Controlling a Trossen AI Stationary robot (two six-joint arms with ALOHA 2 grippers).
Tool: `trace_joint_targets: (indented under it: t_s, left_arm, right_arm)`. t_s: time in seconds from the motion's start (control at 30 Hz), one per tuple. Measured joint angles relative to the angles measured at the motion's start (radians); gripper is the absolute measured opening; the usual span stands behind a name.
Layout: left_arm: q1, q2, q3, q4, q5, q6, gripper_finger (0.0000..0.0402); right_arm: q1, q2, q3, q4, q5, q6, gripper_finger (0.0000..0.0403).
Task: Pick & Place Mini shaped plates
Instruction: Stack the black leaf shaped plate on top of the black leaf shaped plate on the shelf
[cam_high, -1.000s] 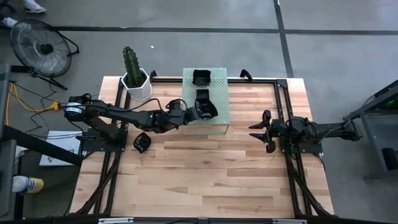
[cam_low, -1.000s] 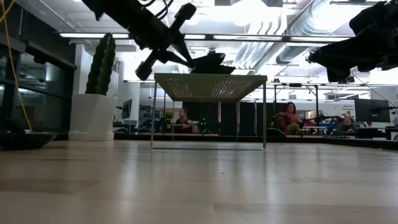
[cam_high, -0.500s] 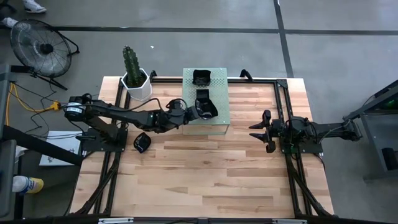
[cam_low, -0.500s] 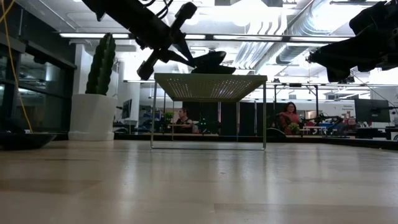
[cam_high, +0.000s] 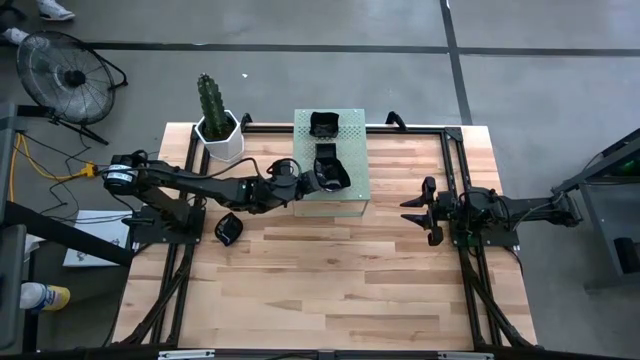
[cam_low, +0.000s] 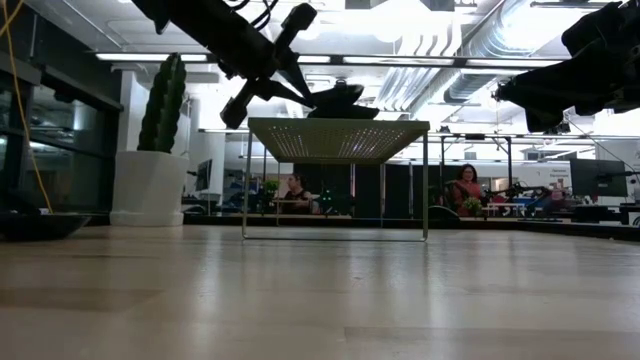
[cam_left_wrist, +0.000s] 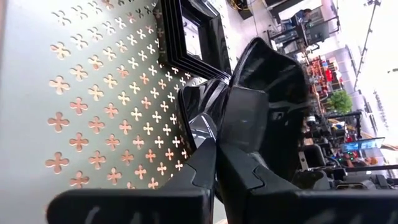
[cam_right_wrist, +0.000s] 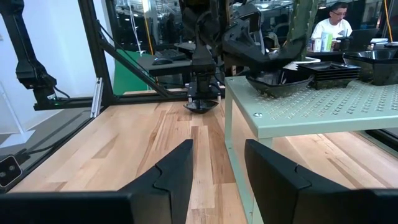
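From above, a glossy black wavy-edged plate (cam_high: 331, 176) is seen clamped in the left gripper (cam_high: 312, 181) over the pale green perforated metal stand (cam_high: 350, 200); a stack of square black plates (cam_high: 323, 124) sits at its far end, and another black plate (cam_high: 229, 231) lies on the wooden table (cam_high: 330, 280). In the right wrist view, the right gripper (cam_right_wrist: 217, 165) is shown with jaws apart beside the stand.

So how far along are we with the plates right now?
One black plate already sits on the wooden table. In hand: the left gripper is shut on the rim of a plate at the near stack on the green perforated stand. Left: that stack and the square stack behind it. The right gripper waits open beside the stand.
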Motion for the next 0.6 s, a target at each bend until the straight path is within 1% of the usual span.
trace_joint_targets:
  t_s: [0.1, 0.4, 0.5, 0.6]
  left_arm:
    - [0.000, 0.000, 0.000, 0.006, -0.001, 0.026, 0.0028]
    - [0.000, -0.001, 0.000, 0.010, -0.008, 0.034, 0.0128]
    - [0.000, -0.001, 0.000, 0.009, -0.009, 0.035, 0.0146]
    - [0.000, -0.001, 0.000, 0.019, -0.009, 0.064, 0.0154]
  right_arm:
    - [0.000, 0.000, 0.000, 0.000, 0.000, 0.000, 0.0140]
    - [0.000, 0.000, 0.000, 0.000, 0.000, 0.000, 0.0140]
    - [0.000, 0.000, 0.000, 0.000, 0.000, 0.000, 0.0140]
    - [0.000, 0.000, 0.000, 0.000, 0.000, 0.000, 0.0140]
